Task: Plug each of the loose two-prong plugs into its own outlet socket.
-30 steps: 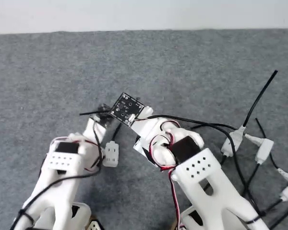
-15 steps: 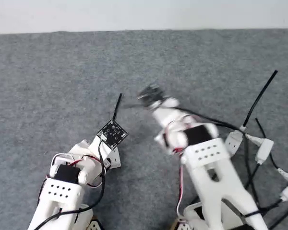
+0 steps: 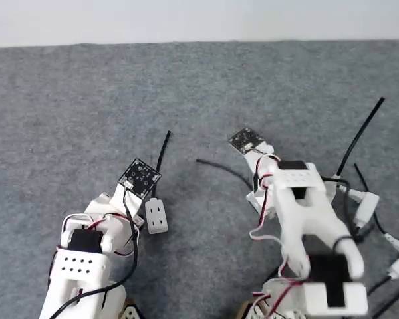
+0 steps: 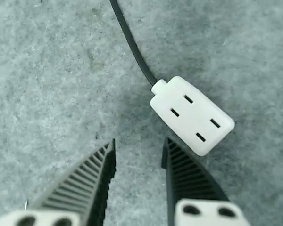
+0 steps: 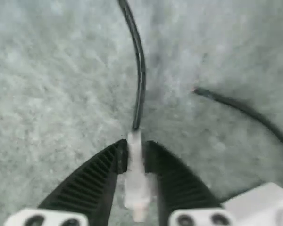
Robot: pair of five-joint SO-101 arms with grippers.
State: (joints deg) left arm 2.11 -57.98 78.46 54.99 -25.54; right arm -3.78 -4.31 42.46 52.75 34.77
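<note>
Right jaws open around the white plug (image 5: 134, 188) well apart from the socket (image 4: 192, 114), left jaws gape empty just beside that socket, so push in now and the loose socket could skid, or the unheld plug twist.

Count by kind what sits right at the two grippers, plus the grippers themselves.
Grippers: 2, the left gripper and the right gripper.
Socket blocks: 1, the white socket block, lying unheld.
Plugs: 1, the white plug, unheld between the right gripper's fingers.
Total: 4.
</note>
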